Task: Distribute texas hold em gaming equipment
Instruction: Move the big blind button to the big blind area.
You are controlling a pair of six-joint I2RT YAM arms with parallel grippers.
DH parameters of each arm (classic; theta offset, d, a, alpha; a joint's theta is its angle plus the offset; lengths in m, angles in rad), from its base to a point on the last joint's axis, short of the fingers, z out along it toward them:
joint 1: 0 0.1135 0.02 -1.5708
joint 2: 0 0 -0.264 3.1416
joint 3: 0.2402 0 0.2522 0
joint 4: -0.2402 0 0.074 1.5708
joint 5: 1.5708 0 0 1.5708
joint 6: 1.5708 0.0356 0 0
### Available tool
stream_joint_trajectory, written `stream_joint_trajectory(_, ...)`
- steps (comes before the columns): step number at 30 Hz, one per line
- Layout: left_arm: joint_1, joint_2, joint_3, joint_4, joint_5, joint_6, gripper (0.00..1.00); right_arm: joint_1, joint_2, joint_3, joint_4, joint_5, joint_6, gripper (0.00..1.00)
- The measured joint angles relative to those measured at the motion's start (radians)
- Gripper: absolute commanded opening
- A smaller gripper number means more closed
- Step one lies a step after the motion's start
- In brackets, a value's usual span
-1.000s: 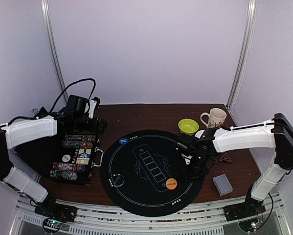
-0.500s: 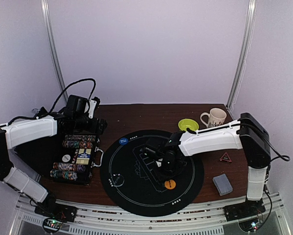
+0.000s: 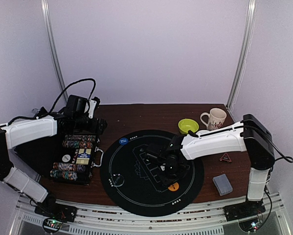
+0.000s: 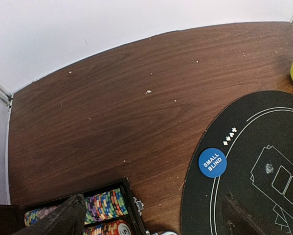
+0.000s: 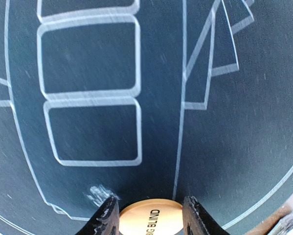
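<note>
Right hand (image 5: 150,208) straddles the orange "BIG BLIND" disc (image 5: 147,221), pinch unclear; blue "SMALL BLIND" disc (image 4: 212,162) well apart.

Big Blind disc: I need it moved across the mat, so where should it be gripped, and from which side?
Grip the orange Big Blind disc by opposite points on its rim, coming straight down from above. It is thin, round and lies flat on the black mat, so only its edge can be pinched. The right end effector straddles it that way.
</note>
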Motion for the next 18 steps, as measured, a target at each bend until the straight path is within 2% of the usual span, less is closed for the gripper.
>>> stream_joint_trajectory(13,0.006,0.001,0.000,0.000,0.000,0.000,0.98,0.002,-0.135,-0.182,-0.052,-0.016,0.023,0.46)
stream_joint_trajectory(18,0.006,0.001,0.000,0.000,0.000,0.000,0.98,0.002,-0.141,-0.185,-0.077,-0.015,0.026,0.47)
